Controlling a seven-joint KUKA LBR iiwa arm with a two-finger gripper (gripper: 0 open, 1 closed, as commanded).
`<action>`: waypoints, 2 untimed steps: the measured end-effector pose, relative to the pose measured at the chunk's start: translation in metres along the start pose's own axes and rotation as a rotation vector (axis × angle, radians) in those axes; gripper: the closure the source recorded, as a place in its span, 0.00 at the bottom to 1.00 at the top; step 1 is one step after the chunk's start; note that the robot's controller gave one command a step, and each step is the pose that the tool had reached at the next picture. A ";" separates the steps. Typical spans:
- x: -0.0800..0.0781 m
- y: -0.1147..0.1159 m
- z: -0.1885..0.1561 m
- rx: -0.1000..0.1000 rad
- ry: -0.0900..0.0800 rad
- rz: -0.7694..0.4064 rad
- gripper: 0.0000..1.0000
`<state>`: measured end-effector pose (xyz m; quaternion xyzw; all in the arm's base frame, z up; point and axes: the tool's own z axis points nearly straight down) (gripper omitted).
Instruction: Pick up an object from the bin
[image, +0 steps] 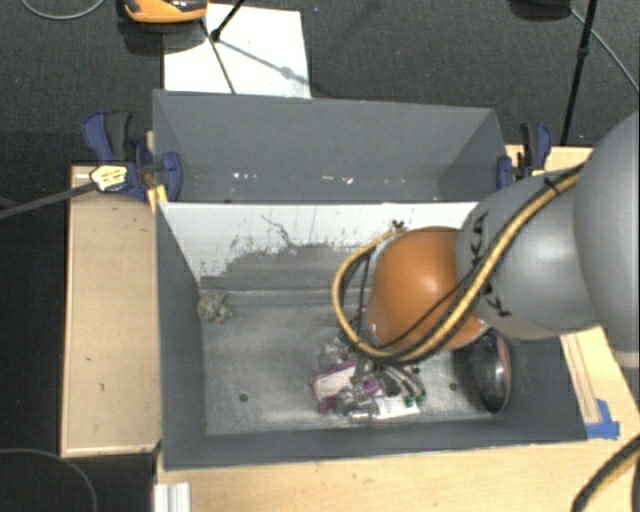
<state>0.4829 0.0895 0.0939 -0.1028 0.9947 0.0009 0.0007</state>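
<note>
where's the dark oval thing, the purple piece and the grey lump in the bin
dark oval thing (488, 375), camera view, its shiny top
purple piece (332, 384), camera view, its middle
grey lump (211, 309), camera view, its middle

I log a dark, glossy oval object (487, 372) on the floor of the bin (260, 385), by its right wall. A small grey-brown crumpled lump (212, 308) lies in the bin's left rear corner. Beyond its back wall: a white sheet (262, 35) and an orange object (160, 9).

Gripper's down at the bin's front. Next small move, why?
Probably a short straight lift: the gripper sits low at the purple-and-white thing, and the dark oval thing lies close beside it, so going sideways risks a bump.
</note>
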 end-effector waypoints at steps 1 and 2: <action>-0.006 0.006 0.019 0.008 0.001 -0.122 1.00; -0.022 -0.026 -0.247 0.005 -0.008 -0.525 1.00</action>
